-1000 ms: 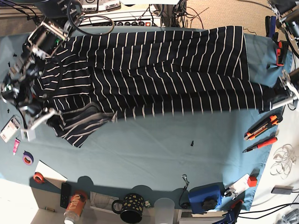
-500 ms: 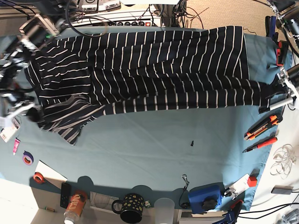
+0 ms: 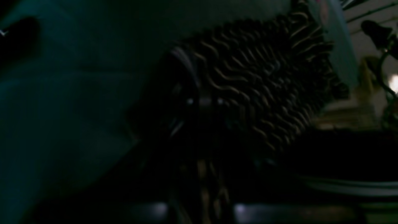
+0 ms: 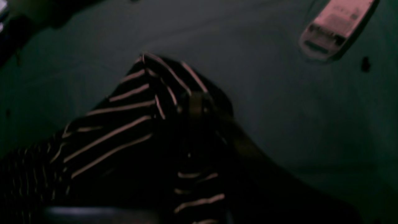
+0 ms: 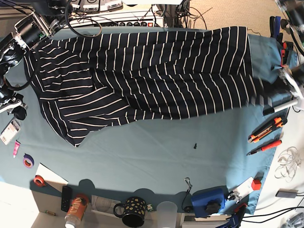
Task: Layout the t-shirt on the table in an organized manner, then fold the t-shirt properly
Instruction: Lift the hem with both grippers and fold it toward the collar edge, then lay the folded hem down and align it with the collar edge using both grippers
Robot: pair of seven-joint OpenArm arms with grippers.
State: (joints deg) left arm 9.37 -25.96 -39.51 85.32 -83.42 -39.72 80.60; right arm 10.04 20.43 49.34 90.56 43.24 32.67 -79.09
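Base view: t-shirt (image 5: pixel 142 71) stretched across table (image 5: pixel 156 152); left jaw pinching shirt edge, right jaw empty.

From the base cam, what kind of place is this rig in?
Most likely a lab or workshop bench, not a home. The table is ringed with work clutter: utility knives at one edge, tape rolls at the other, and a power strip with tangled cables behind the t-shirt.
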